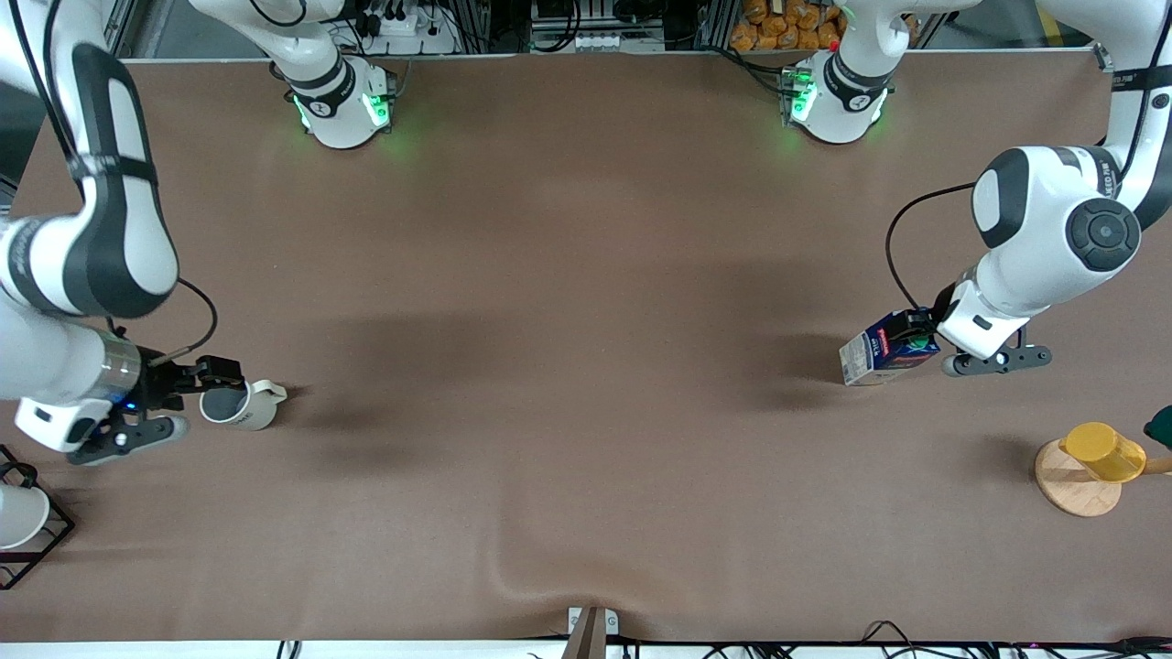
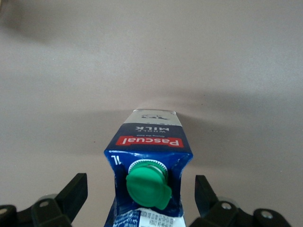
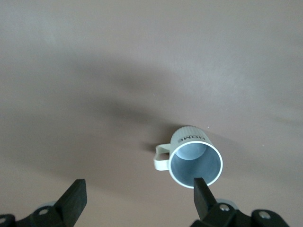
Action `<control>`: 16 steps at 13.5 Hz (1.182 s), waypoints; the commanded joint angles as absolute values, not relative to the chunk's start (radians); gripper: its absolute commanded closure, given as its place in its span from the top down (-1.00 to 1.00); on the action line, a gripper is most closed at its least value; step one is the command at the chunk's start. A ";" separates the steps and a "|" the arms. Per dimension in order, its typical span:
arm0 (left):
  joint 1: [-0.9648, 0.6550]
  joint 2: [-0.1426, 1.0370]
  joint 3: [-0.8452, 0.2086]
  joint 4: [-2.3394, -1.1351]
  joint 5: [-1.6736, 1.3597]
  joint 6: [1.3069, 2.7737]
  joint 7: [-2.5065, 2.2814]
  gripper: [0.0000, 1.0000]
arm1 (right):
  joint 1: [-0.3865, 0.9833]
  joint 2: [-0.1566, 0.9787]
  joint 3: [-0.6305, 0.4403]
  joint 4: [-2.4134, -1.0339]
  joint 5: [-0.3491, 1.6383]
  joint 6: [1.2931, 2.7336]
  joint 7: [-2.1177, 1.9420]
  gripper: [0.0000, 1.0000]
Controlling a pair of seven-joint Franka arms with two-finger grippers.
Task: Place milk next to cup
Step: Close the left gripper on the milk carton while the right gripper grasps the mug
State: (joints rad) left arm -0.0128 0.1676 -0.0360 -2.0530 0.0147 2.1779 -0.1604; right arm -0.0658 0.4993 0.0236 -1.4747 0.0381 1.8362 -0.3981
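- The left arm comes from its base at the top of the front view, bends at the elbow and slopes down toward the table (image 1: 586,275) at its own end; its wrist tilts so the left gripper (image 1: 918,340) sits low at the milk (image 1: 881,352).
- The left gripper's fingers (image 2: 71,194) stand wide, one on each side of the carton's gable top — the green cap (image 2: 147,188) lies between them, with a gap showing on both sides, so neither finger touches it.
- The milk stands on the table with its red label band and blue top facing the left wrist camera.
- The right arm reaches down at the right arm's end of the table, forearm angled low, and the right gripper (image 1: 188,394) points down toward the cup (image 1: 240,404).
- The right gripper's fingers (image 3: 73,197) are spread wide and hold nothing; one fingertip overlaps the cup's rim in the picture — whether it touches or how far above the rim it is I cannot tell — the other is well apart from it.
- The cup stands upright on the table, its handle turned away from the fingers, well apart from the milk.
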 commanded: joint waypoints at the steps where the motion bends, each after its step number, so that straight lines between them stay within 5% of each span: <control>1: -0.015 0.179 -0.038 -2.057 0.015 2.195 -0.158 0.87 | -0.121 0.626 0.034 -1.442 0.046 1.858 -0.526 1.00; 5: -0.017 0.207 -0.038 -2.030 0.015 2.195 -0.158 0.50 | -0.169 0.667 0.032 -1.443 0.017 1.989 -0.638 1.00; 14: -0.017 0.209 -0.040 -2.016 0.014 2.192 -0.164 0.24 | -0.221 0.727 0.032 -1.479 0.018 1.931 -0.752 1.00; 15: -0.020 0.209 -0.040 -2.014 0.015 2.192 -0.167 0.24 | -0.222 0.736 0.032 -1.477 0.023 1.965 -0.752 0.91; 16: -0.021 0.209 -0.040 -2.011 0.015 2.191 -0.169 0.22 | -0.219 0.738 0.032 -1.480 0.018 1.980 -0.752 0.05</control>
State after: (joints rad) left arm -0.0161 0.2043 -0.0377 -2.0281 0.0147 2.1946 -0.1604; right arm -0.2076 0.7193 0.0198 -1.4897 0.0244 1.9546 -0.7382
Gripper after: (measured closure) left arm 0.379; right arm 0.035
